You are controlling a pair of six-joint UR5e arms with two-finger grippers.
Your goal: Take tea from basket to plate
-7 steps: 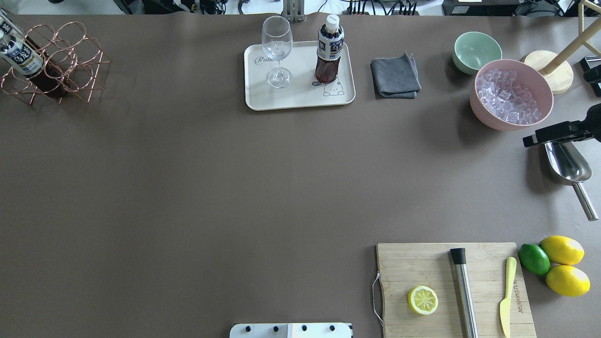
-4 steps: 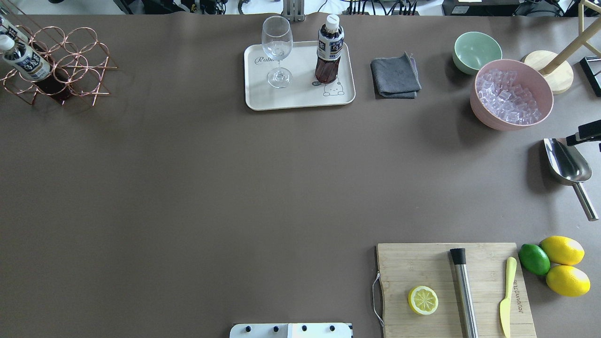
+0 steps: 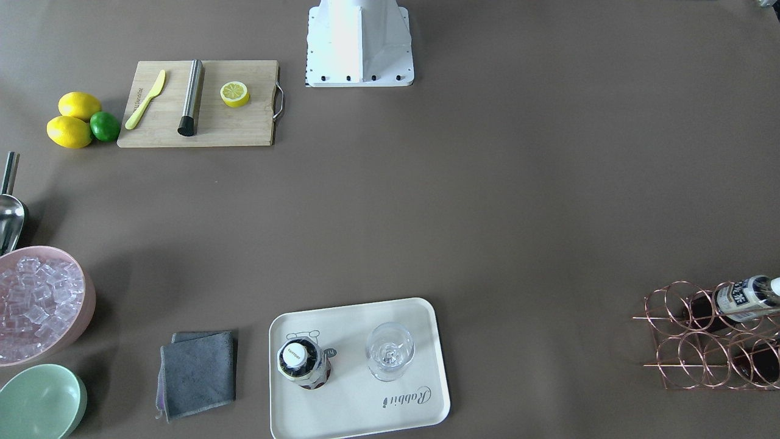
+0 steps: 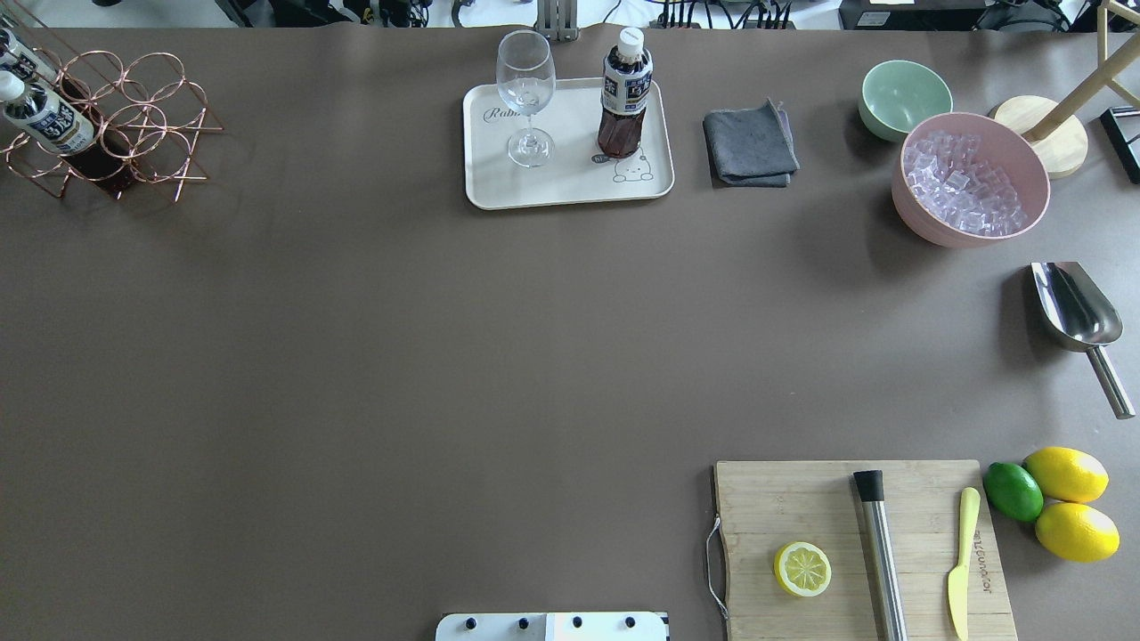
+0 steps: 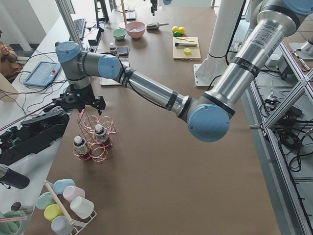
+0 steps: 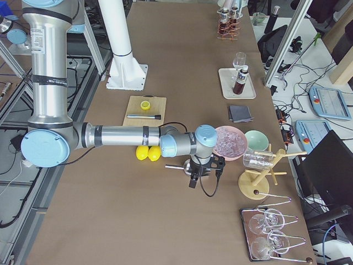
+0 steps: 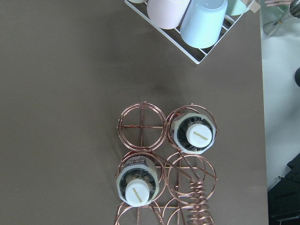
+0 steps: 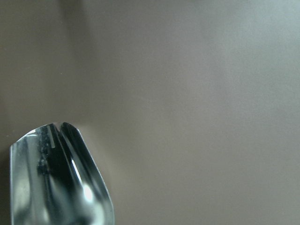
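One tea bottle with a white cap stands upright on the cream plate. Two more bottles sit in the copper wire basket. One of them has a beige label; the other is darker. My left gripper hangs above the basket, and it is open. My right gripper hovers over the steel scoop, also open. Neither wrist view shows fingers.
A wine glass shares the plate. A grey cloth, green bowl and pink bowl of ice lie to its right. A cutting board, lemons and a lime sit at the near right. Coloured cups stand beyond the basket.
The basket was tipped up a second ago and now rests flat on the table. The right gripper has slid out of the overhead view past the right edge.
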